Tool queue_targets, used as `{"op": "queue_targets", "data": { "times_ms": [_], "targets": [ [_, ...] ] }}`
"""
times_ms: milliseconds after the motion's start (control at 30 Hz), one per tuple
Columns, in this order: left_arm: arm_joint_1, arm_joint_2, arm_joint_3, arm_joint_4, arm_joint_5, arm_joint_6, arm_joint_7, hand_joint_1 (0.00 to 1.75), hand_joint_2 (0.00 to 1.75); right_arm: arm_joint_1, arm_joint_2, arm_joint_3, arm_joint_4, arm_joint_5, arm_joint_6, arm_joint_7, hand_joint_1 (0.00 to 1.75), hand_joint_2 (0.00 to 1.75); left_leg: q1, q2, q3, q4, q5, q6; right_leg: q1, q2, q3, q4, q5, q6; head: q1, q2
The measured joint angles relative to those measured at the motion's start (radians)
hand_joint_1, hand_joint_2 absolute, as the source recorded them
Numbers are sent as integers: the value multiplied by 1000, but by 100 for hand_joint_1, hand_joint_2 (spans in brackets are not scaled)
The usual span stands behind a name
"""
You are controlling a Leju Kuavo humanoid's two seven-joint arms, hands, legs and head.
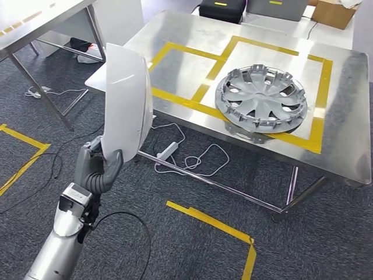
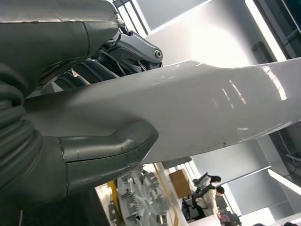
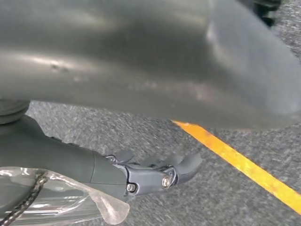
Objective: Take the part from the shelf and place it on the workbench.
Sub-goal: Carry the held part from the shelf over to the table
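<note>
My left hand grips a white, glossy, curved shell part by its lower edge and holds it upright over the carpet, left of the workbench. In the left wrist view the thumb presses against the part. The steel workbench is marked with yellow tape rectangles, and a grey hubcap lies in its right rectangle. My right hand hangs above the floor with its fingers stretched out and nothing in them.
A second steel table stands at the far left. A power strip with white cables lies under the workbench. Yellow tape lines mark the carpet. A cardboard box sits behind the bench. A person stands far off.
</note>
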Motion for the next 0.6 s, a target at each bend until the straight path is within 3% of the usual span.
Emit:
{"op": "queue_targets", "data": {
  "times_ms": [67,100,133,233,267,333,433,500,600],
  "targets": [
    [-4,-1,-4,5,0,0,0,175,175,0,-2,0,0,1,0,0,0,0,2,4,10,-1,-12,0,-5,-1,-89,107,-32,10,1,0],
    [-5,-1,-7,8,0,0,1,175,175,2,-3,0,0,1,0,0,0,0,3,5,19,-1,-20,-1,-6,-2,-120,127,-36,14,1,0],
    [-5,-2,-9,11,0,0,2,175,175,5,-4,0,0,1,0,0,0,0,4,7,29,-1,-29,-3,-8,-3,-136,118,-22,18,1,0],
    [-12,-2,-13,22,0,1,6,175,175,8,-6,0,0,2,0,0,0,0,7,15,62,-1,-55,-12,-9,-22,-109,-34,111,18,2,0],
    [-16,-2,-14,26,0,3,7,175,175,7,-7,0,0,2,0,0,0,0,6,17,70,0,-62,-16,-8,-31,-99,-75,136,14,2,0],
    [-29,-3,-16,35,-1,18,16,175,175,4,-8,0,0,2,0,0,0,0,4,21,78,0,-73,-26,-3,-40,-90,-102,141,-4,3,0],
    [-56,-6,-18,56,-3,62,40,175,175,2,-9,0,1,2,-3,0,0,0,6,24,88,12,-80,-43,-1,-25,-72,-109,141,-32,3,0],
    [-79,-6,-18,76,-4,95,50,175,175,-1,-10,0,1,2,-6,0,0,0,9,16,59,77,-92,-51,-5,-14,-55,-112,136,-42,0,0],
    [-107,-6,-16,110,-6,135,61,175,175,-5,-12,0,3,3,-9,0,0,0,12,8,-61,267,-166,-60,-5,3,-40,-114,121,-49,-2,0]
  ]
}}
